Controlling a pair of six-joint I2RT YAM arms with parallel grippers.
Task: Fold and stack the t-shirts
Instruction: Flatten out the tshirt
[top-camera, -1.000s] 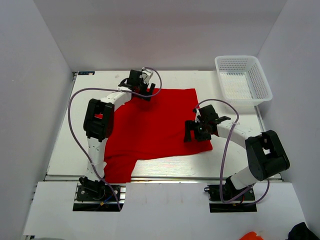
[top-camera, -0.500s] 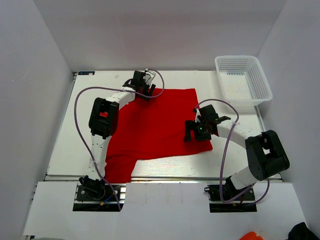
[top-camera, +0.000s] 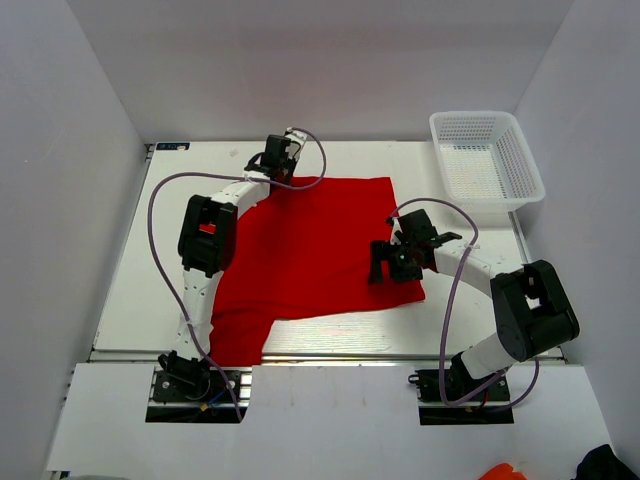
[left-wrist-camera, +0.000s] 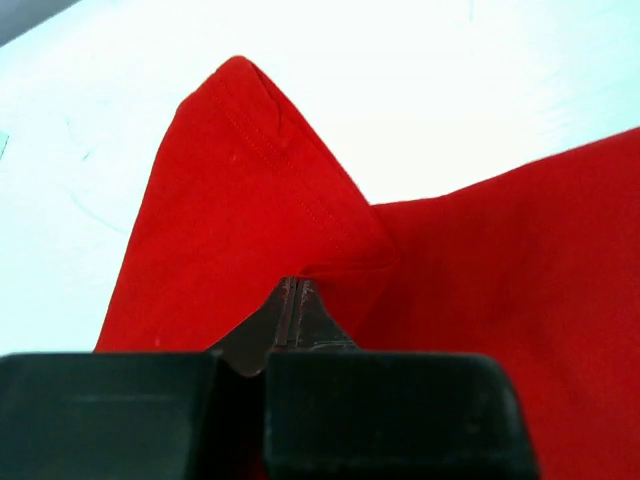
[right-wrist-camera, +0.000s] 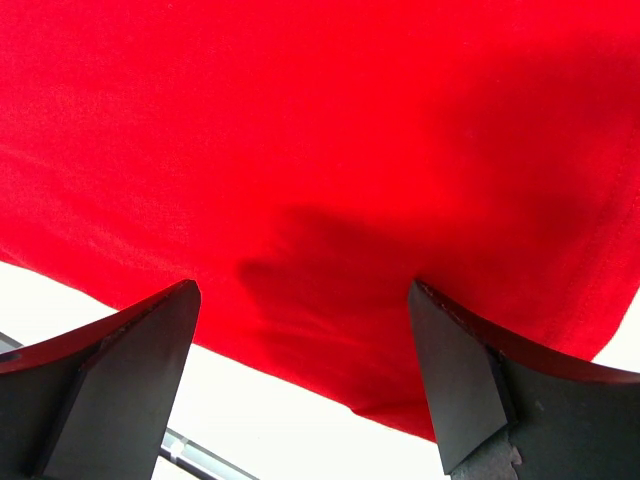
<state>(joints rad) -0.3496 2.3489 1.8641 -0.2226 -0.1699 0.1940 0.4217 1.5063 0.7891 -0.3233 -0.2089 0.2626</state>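
Note:
A bright red t-shirt (top-camera: 320, 240) lies spread flat on the white table, one sleeve reaching toward the near left edge. My left gripper (top-camera: 268, 170) is at the shirt's far left corner. In the left wrist view the left gripper (left-wrist-camera: 290, 292) is shut on a pinched fold of the t-shirt (left-wrist-camera: 250, 200), whose hemmed edge rises into a peak. My right gripper (top-camera: 388, 268) hovers over the shirt's near right edge. In the right wrist view the right gripper (right-wrist-camera: 302, 290) stands open, with the t-shirt (right-wrist-camera: 320, 130) below and nothing between the fingers.
A white mesh basket (top-camera: 475, 116) stands at the far right corner of the table (top-camera: 130, 280). White walls close in the left, right and back. The table's metal front rail (top-camera: 340, 352) runs along the near edge.
My left gripper has closed on the shirt's far left corner and shifted slightly toward the back. The right arm has not moved.

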